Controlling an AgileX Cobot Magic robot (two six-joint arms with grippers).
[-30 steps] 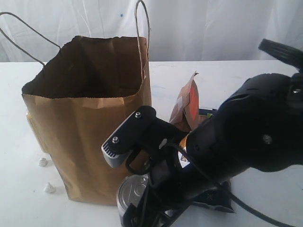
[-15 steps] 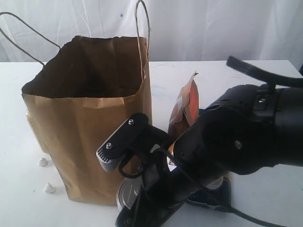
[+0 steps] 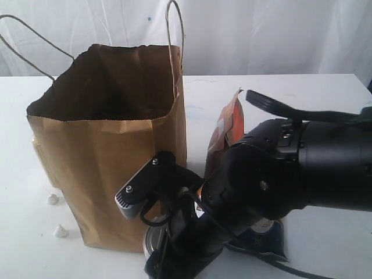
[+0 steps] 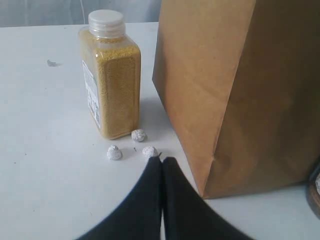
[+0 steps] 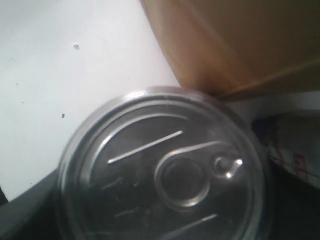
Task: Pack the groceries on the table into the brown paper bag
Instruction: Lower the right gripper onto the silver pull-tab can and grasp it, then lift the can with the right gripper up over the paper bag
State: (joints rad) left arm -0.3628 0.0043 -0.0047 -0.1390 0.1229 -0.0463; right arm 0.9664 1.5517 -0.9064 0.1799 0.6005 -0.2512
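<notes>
We've got a white curtain (image 3: 261, 35) w/ soft folds across the whole bg, tiny blue speck (image 3: 149, 18) on it. Light's bright & even. White table (image 3: 17, 192) in front, faint smudges.

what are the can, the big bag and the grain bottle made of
The can looks like metal: shiny silver lid with a pull ring. The bag is brown kraft paper, matte, creased, ragged rim. The bottle is clear, probably plastic, maybe glass; yellow grains show through.

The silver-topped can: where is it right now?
The silver-topped can stands on the table at the brown paper bag's lower right corner in the exterior view, half hidden under the right arm.
</notes>
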